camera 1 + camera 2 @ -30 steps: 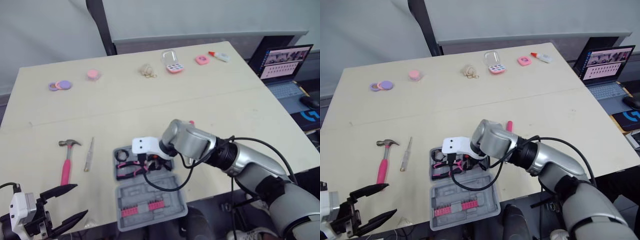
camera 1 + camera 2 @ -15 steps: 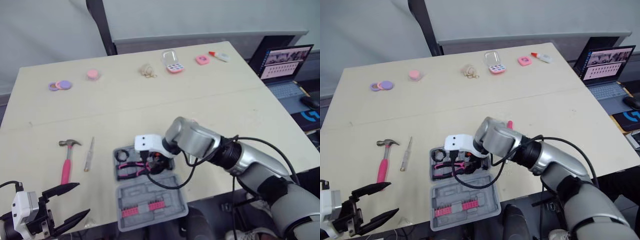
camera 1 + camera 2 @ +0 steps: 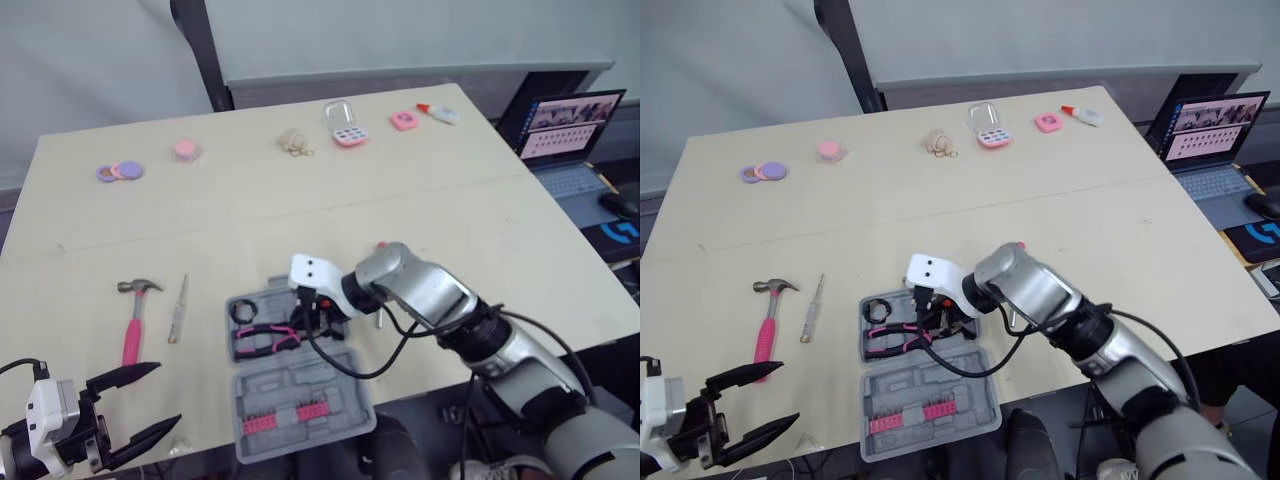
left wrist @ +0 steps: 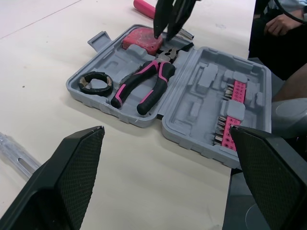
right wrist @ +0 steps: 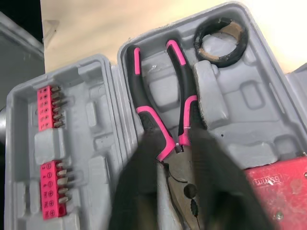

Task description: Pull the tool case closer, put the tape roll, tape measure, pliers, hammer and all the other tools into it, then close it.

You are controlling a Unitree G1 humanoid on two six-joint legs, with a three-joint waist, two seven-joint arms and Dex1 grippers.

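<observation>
Right wrist view: my right gripper (image 5: 169, 136), narrow and empty, has lifted off the pliers (image 4: 162, 71), now lying in the tool case (image 3: 300, 385); my wide left gripper (image 3: 168, 395) can take the hammer (image 3: 133, 325).

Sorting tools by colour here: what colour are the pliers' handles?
The pliers have pink and black handles, clearest in the right wrist view.

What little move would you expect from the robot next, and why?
Probably the right hand closes and goes back down onto the pliers in the tool case. The pliers don't yet lie fully settled in their slot just beneath it, so its job there looks unfinished. The hammer lies out on the table, nearer the open left hand.
</observation>
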